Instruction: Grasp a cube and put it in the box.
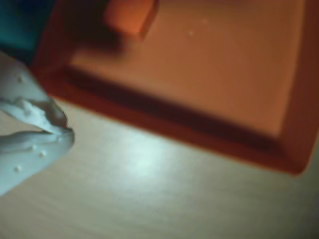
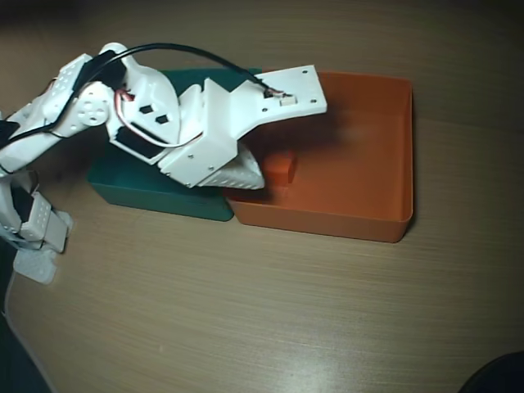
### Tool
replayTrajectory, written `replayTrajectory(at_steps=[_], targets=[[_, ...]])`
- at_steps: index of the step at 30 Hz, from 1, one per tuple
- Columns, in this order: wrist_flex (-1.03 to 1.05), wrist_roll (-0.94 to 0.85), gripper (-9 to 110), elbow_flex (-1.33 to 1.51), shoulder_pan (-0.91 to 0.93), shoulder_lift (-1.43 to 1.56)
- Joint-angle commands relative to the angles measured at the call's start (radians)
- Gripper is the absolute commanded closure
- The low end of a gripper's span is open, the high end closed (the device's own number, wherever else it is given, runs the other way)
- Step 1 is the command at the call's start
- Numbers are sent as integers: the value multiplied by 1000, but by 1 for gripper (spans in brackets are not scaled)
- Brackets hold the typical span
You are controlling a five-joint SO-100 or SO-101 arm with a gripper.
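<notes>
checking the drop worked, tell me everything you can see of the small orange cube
The small matte orange cube has plain faces, looks like plastic and matches its surroundings in colour. It sits flat on the floor of the large square orange plastic tray, near the tray's left side in the overhead view. The white claw hangs right beside it; the wrist view shows it blurred.

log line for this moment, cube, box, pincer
cube: lying in orange box, near its left wall | pincer: shut, empty, above box | teal tray: beside box

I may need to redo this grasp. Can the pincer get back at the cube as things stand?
Probably yes: the cube lies loose inside the orange box, right beside the pincer, with no wall between them.
</notes>
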Motion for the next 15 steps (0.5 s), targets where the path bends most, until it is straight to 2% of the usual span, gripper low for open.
replayTrajectory(at_steps=[1,10,15], targets=[[-17,-21,107,204,64,287],[-18,-112,107,825,256,762],[-18,-204,107,1080,318,953]])
